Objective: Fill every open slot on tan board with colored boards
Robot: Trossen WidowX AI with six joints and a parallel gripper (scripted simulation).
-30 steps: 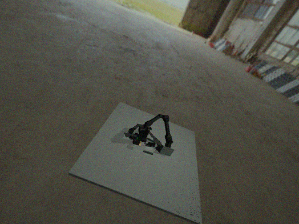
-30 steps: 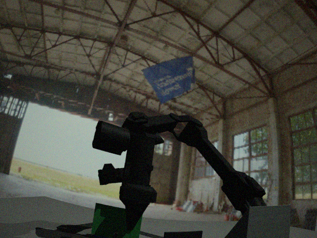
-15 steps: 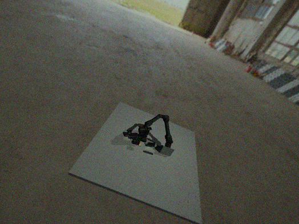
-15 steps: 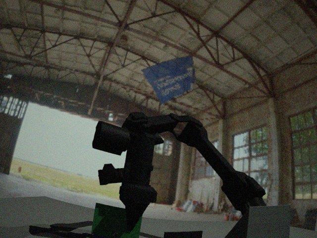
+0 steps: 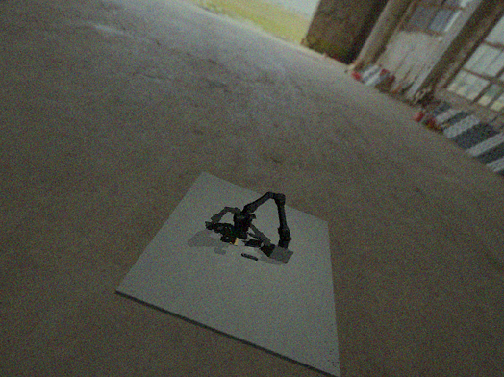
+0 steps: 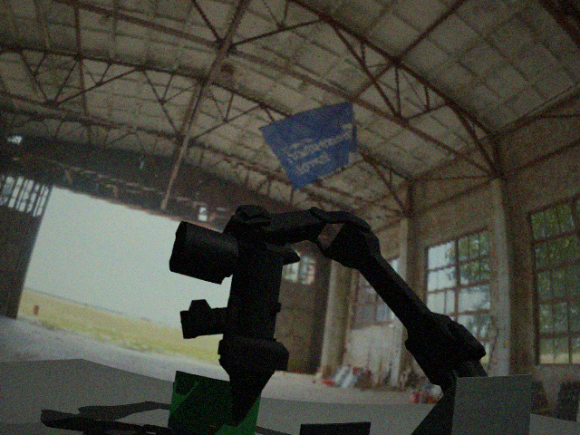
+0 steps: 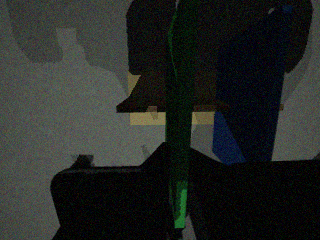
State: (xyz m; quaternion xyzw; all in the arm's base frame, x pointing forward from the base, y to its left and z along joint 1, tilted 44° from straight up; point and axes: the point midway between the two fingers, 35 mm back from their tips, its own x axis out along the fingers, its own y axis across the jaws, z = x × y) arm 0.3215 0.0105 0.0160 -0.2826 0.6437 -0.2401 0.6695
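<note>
My gripper (image 6: 239, 415) (image 7: 171, 147) points down and is shut on the green board (image 6: 197, 402) (image 7: 179, 100). The green board is upright and runs crosswise over the tan board (image 7: 145, 118), near its middle in the wrist view. The blue board (image 7: 250, 100) stands to the right, also crosswise to the tan board, apart from the green one. My fingers and the green board hide part of the tan board, and shadow darkens it. The notches and slots cannot be made out, so I cannot tell how deep either colored board sits. In the top view everything is tiny.
A grey upright panel (image 6: 492, 404) (image 5: 281, 253) stands by the arm's base. A low dark bar (image 6: 334, 428) (image 5: 249, 256) lies in front of the arm. Dark shapes and shadows surround the work area on the grey table top (image 5: 233, 298).
</note>
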